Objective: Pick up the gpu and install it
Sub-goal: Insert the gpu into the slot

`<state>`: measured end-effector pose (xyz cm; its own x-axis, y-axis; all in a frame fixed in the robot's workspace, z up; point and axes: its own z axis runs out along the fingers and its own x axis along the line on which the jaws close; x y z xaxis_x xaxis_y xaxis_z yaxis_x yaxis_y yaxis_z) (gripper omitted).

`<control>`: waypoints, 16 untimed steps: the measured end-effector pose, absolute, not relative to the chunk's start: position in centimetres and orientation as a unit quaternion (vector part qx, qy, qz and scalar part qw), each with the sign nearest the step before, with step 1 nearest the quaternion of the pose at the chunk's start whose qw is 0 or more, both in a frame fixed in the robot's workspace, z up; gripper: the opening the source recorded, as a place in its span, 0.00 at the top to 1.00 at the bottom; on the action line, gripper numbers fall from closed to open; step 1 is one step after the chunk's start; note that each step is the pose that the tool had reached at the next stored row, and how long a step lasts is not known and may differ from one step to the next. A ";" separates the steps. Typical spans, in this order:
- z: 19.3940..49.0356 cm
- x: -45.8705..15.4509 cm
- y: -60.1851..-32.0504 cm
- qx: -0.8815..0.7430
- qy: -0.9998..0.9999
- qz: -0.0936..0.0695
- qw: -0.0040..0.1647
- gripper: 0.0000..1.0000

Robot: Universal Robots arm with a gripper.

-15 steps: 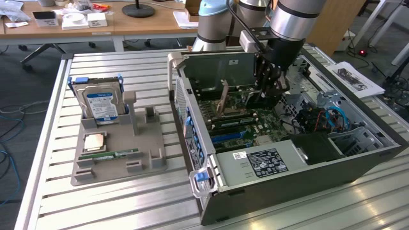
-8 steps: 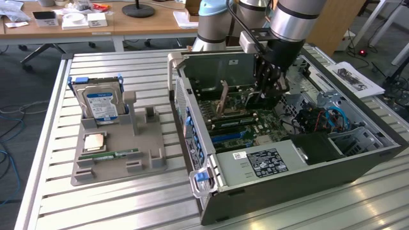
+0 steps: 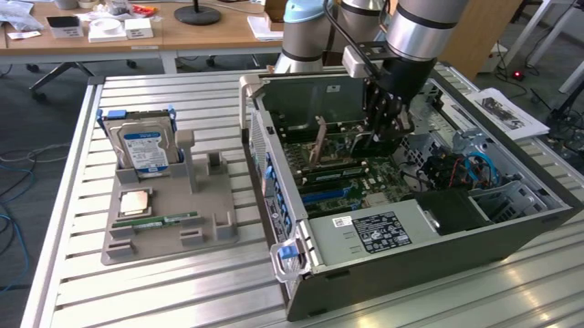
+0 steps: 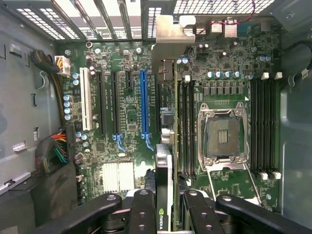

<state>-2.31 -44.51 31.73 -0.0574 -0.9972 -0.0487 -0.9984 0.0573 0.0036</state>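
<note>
The black two-fingered claw (image 4: 165, 210) was pinching the gpu (image 4: 164, 168), a thin flat black circuit card with a green logo on its upper edge, with one finger pressed against each face. In the exterior view the claw (image 3: 385, 133) hung deep inside the open grey metal computer case (image 3: 438, 266), which sat on the slatted aluminium bench (image 3: 182, 287). The gpu (image 3: 367, 145) hung edge-down beneath it, above the green motherboard (image 4: 126, 146) and, by my judgement, not yet seated.

Alignment looked like the main hazard. From the wrist view the card's edge appeared just beside the long blue expansion slot (image 4: 144, 105) rather than squarely over it, though the camera's angle may have accounted for some of that. Pressed down off line, the contacts would have landed on bare board or on the small capacitors nearby, and force there could have bent or cracked something.

The silvery metal end bracket (image 4: 169, 36) stood close to the vented rear wall of the case. It could have caught there and tipped the card in the grip. The claw held only a short stretch of the card, so any snag would probably have pivoted it.

The black memory slots (image 4: 185, 122) and the open silver processor socket (image 4: 225, 130) lay close on the other side, and a sideways slip could have struck them.
</note>
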 end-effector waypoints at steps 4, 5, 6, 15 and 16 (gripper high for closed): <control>31.6 -2.3 -44.5 -0.686 0.727 0.018 0.016 0.73; 31.6 -2.4 -44.5 -0.686 0.727 0.018 0.016 0.73; 31.6 -2.4 -44.5 -0.686 0.727 0.018 0.016 0.73; 30.9 -2.4 -44.5 -0.686 0.727 0.018 0.016 0.73; 30.7 -2.4 -44.5 -0.686 0.727 0.018 0.016 0.73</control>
